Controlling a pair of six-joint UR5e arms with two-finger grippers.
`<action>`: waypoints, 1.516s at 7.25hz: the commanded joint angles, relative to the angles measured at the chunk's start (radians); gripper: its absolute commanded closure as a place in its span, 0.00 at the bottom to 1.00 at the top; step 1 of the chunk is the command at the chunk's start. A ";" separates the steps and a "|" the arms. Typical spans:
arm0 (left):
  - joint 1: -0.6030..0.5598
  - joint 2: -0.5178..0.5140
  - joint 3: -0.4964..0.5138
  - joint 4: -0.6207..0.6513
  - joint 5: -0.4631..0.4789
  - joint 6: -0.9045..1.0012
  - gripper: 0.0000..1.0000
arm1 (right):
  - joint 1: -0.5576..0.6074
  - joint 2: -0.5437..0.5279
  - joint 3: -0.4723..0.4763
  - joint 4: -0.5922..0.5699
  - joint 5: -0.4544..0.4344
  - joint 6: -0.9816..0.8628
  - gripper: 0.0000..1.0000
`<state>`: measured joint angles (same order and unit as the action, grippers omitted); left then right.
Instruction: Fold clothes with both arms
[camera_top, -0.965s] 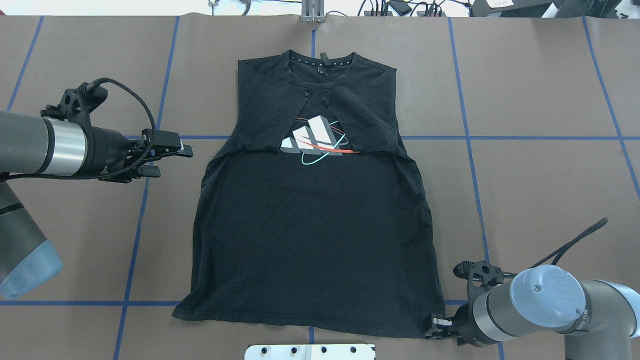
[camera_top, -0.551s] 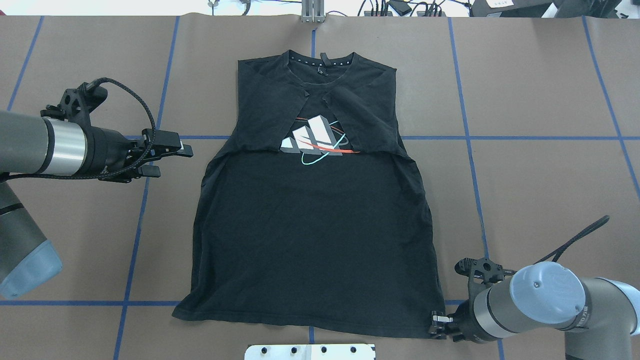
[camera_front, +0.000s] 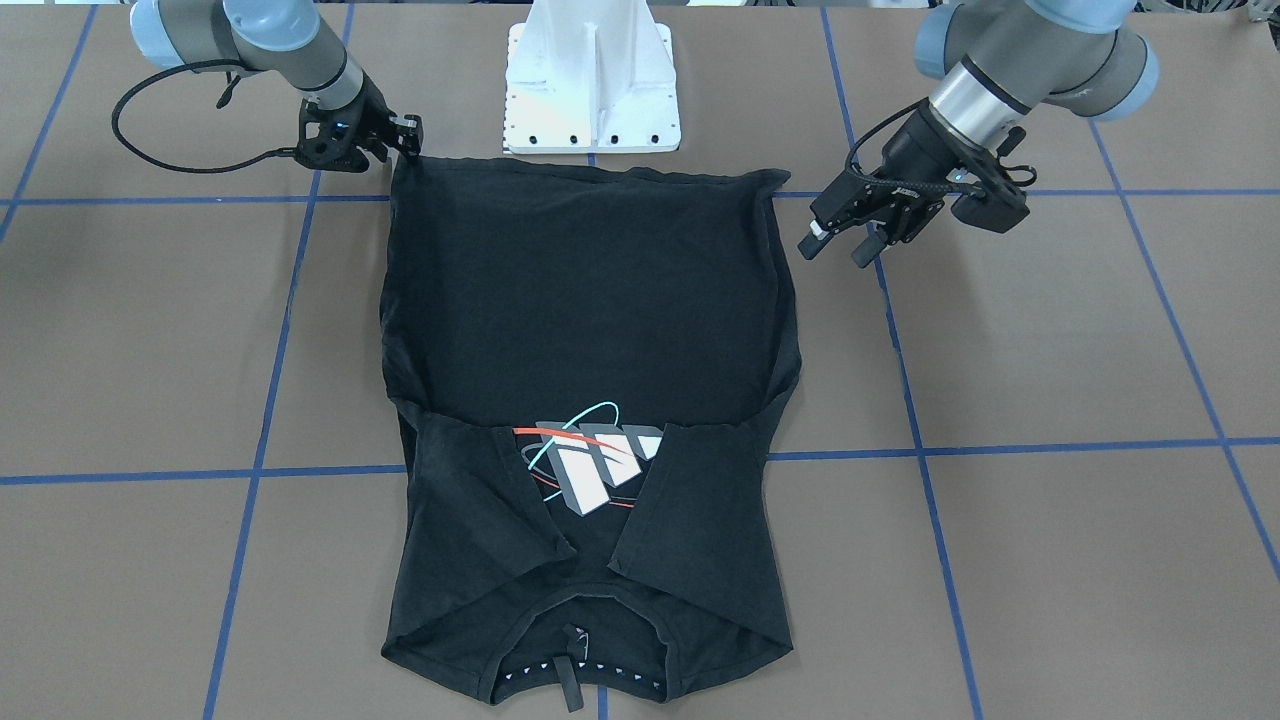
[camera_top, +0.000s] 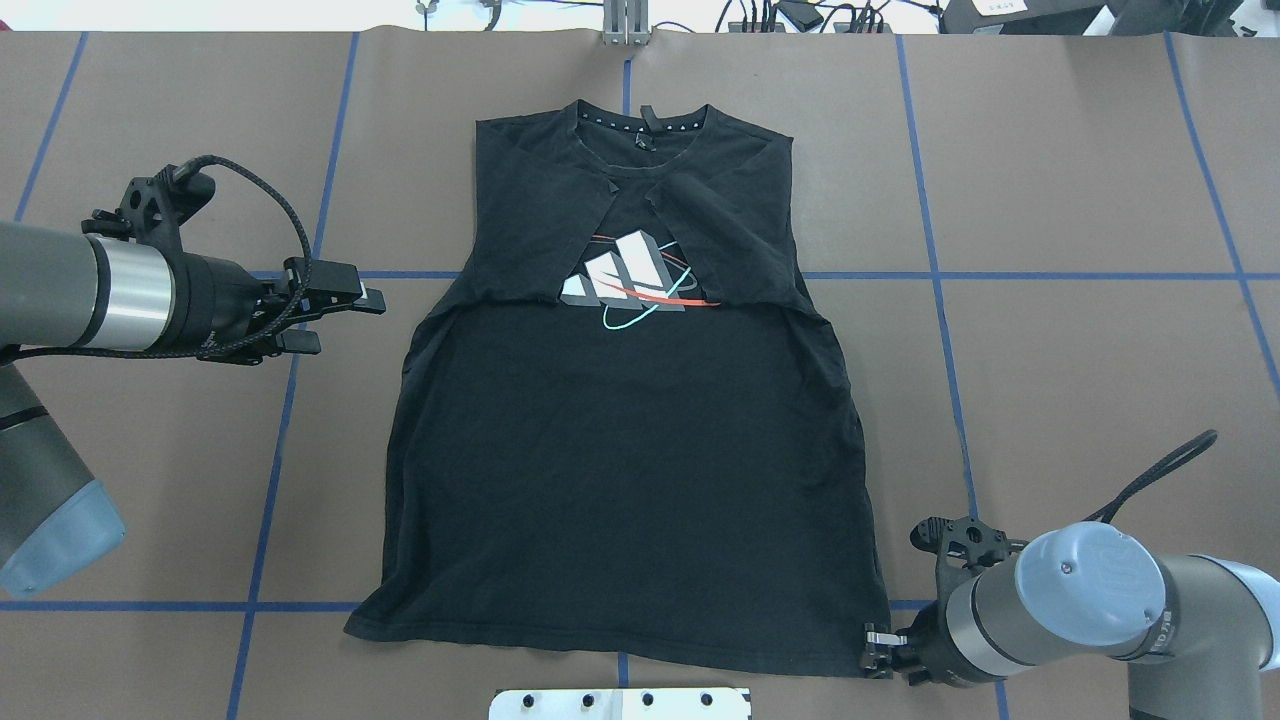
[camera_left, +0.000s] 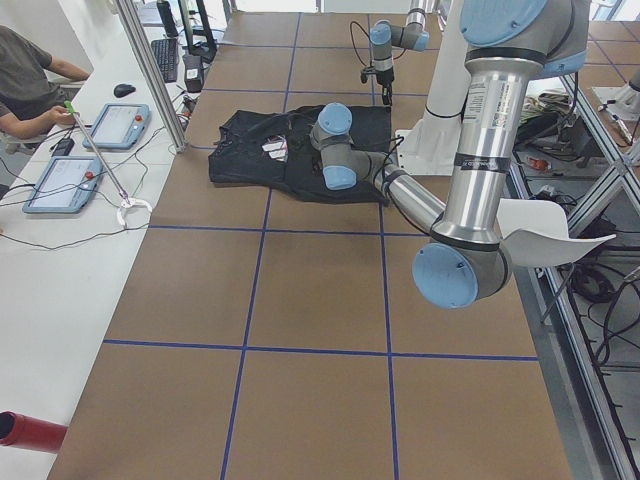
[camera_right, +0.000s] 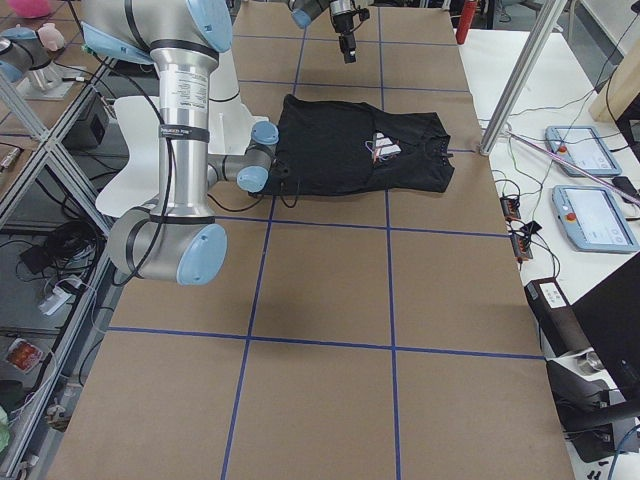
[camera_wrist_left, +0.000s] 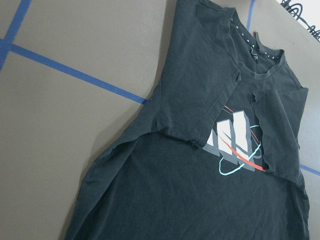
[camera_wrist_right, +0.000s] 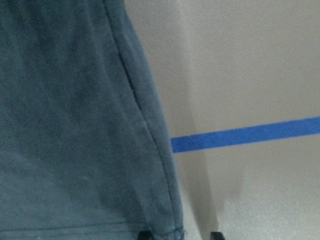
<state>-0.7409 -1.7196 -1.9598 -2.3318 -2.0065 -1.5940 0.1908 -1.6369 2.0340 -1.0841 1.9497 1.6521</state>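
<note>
— Item one, the garment?
— We list one black T-shirt (camera_top: 620, 470), flat on the brown table (camera_top: 1080, 400). The print (camera_top: 625, 280) faces up, the collar (camera_top: 640, 122) is at the far edge, and the hem is at the near edge by the white base plate (camera_top: 620, 703). Both sleeves (camera_top: 540, 230) lie folded inward over the chest, meeting above the print. We read that as the narrowing step done, leaving the body as one strip.
— Item two, the right gripper (camera_top: 878, 652)?
— Low on the table at the near right hem corner. Its wrist camera shows two fingertips (camera_wrist_right: 214, 234) apart with the corner's edge between them. We judge them spread and not yet pinching. We think it is placed there to take the corner for a lengthwise fold toward the collar.
— Item three, the left gripper (camera_top: 345, 320)?
— Fingers spread, holding nothing. It is beside the shirt's left edge at about sleeve level, apart from the cloth. The near left hem corner (camera_top: 352, 630) has no gripper on it. We judge the left one would need to go there, so both corners lift together and the hem travels level.
</note>
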 joint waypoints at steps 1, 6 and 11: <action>0.000 -0.001 -0.002 -0.001 0.000 0.000 0.00 | -0.007 0.003 -0.003 0.000 0.000 0.000 0.50; 0.000 0.000 -0.004 0.000 0.000 0.000 0.00 | -0.008 0.037 -0.008 -0.036 0.002 0.000 0.60; 0.024 0.000 -0.010 0.000 0.003 -0.001 0.00 | 0.093 0.034 0.056 -0.034 0.072 -0.002 1.00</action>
<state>-0.7352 -1.7213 -1.9689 -2.3317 -2.0058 -1.5953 0.2427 -1.6023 2.0577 -1.1195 1.9854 1.6506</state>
